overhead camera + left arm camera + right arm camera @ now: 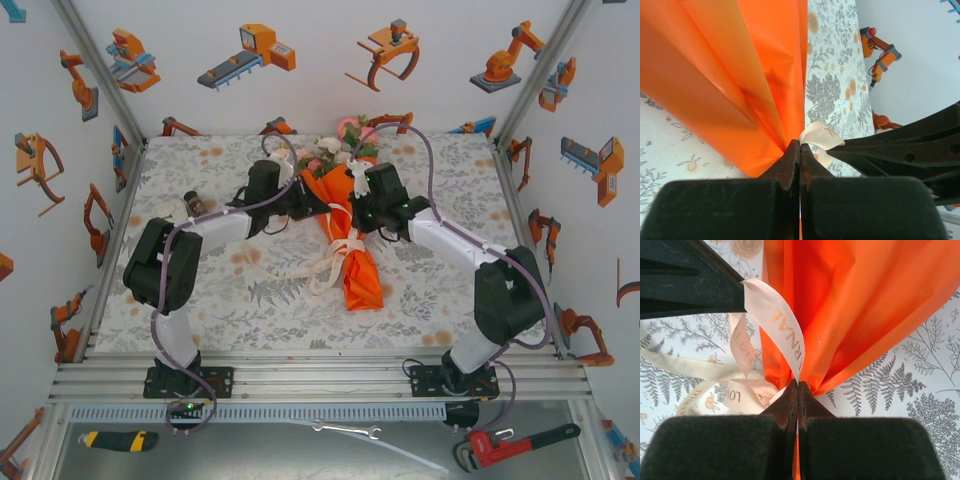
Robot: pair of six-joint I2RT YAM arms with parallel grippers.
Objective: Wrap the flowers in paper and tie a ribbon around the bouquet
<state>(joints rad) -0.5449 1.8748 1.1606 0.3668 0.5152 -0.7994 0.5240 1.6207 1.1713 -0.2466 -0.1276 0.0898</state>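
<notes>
Left hand (pixel 800 144) pinches ribbon above the paper (pixel 715 75); right hand (pixel 797 384) pinches ribbon (pixel 785 330).

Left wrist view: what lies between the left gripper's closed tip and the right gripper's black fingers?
A short piece of narrow cream-white fabric ribbon bridges that gap, beside the bright orange paper. The left wrist view shows it.

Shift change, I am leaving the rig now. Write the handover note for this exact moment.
Left gripper: shut on the ribbon, right beside the paper.
Right gripper: shut on the same ribbon strip, close by.
The bouquet lies in the middle of the table, flowers toward the far wall.
Done: flowers wrapped, ribbon round the waist.
Left: the tie looks loose, so pull it tight.
</notes>
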